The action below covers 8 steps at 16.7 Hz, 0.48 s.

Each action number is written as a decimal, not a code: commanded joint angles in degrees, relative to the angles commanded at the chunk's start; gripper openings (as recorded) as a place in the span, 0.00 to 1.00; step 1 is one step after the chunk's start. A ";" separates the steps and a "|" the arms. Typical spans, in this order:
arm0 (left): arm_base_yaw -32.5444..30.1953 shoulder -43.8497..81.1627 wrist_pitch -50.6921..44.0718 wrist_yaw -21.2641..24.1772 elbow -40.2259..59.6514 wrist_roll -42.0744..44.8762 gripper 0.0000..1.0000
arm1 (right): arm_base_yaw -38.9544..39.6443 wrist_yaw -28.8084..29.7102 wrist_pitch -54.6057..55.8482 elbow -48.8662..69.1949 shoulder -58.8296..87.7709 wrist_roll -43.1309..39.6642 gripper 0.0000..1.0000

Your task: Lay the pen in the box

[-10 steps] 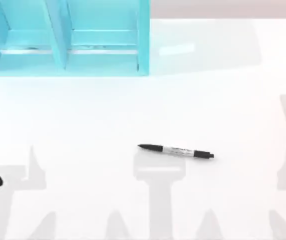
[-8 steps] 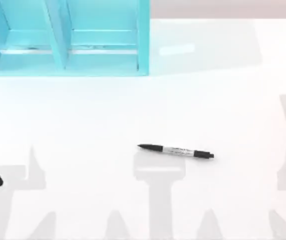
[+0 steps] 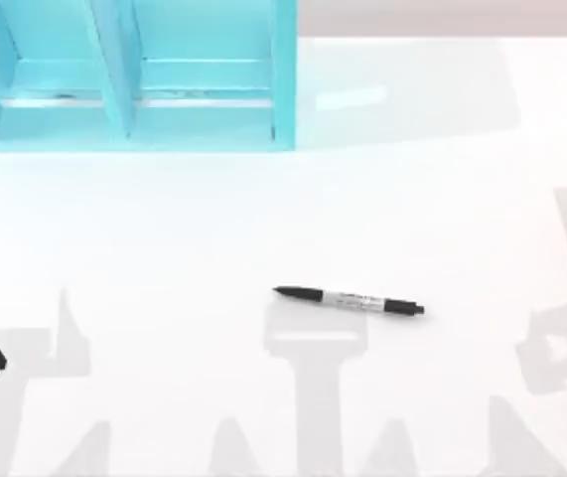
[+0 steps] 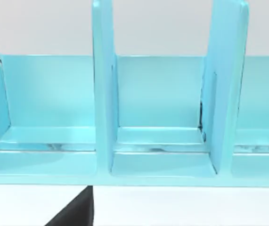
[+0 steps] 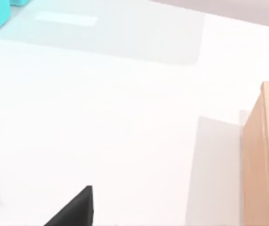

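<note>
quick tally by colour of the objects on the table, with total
Black: 1, the pen, lying flat near the table's middle.
Turquoise: 1, the box with dividers, at the far left.
Tan wood: 1, a wooden box seen in the right wrist view.
Total: 3

white table (image 3: 164, 229), light wooden box, perhaps a crate (image 5: 266, 155), near its edge
</note>
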 joint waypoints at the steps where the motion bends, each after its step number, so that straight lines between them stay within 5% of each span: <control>1: 0.00 0.00 0.00 0.00 0.00 0.00 1.00 | 1.65 -0.22 -2.95 2.98 4.87 -1.70 1.00; 8: 0.00 0.00 0.00 0.00 0.00 0.00 1.00 | 13.79 -0.19 -27.86 29.17 44.60 -14.71 1.00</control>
